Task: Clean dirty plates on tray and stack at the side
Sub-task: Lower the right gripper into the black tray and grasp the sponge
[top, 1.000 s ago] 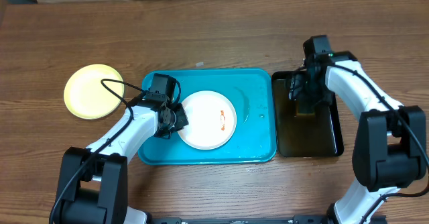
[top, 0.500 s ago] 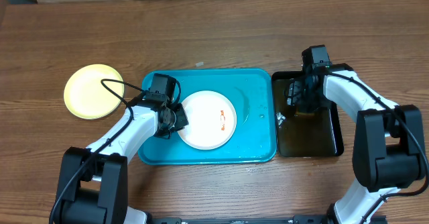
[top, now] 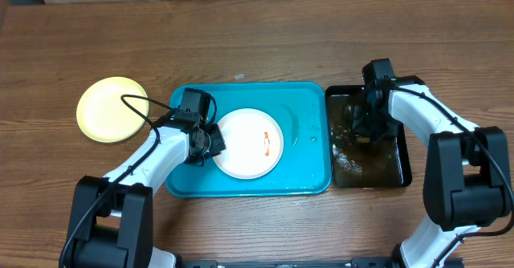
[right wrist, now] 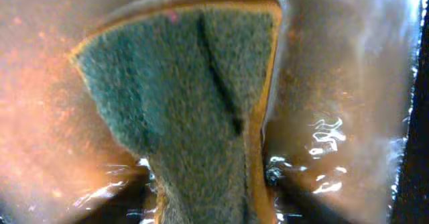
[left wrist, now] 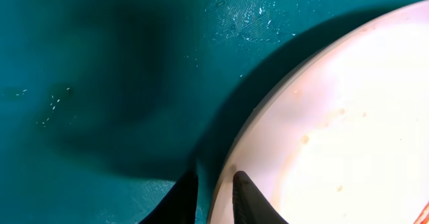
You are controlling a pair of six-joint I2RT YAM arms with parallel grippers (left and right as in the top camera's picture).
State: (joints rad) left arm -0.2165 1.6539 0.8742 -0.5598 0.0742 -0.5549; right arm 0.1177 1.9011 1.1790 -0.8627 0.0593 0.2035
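A white plate (top: 249,144) with a small orange-red smear (top: 266,142) lies in the turquoise tray (top: 309,115). My left gripper (top: 214,140) is shut on this plate's left rim; in the left wrist view the gripper (left wrist: 214,198) has one finger under the plate (left wrist: 335,117) and one on top. A pale yellow plate (top: 112,109) sits on the table left of the tray. My right gripper (top: 365,125) is down in the black tray (top: 399,168), open around a green and orange sponge (right wrist: 188,96) that is narrow between its fingers (right wrist: 305,204).
The black tray holds shallow brownish water (right wrist: 348,83) that ripples around the sponge. It stands directly against the turquoise tray's right side. Water drops glisten on the turquoise tray's floor (top: 299,131). Bare wood table (top: 257,43) lies beyond both trays.
My right gripper has dropped lower into the black tray with the sponge, and the water now ripples. The left gripper and white plate have stayed put.
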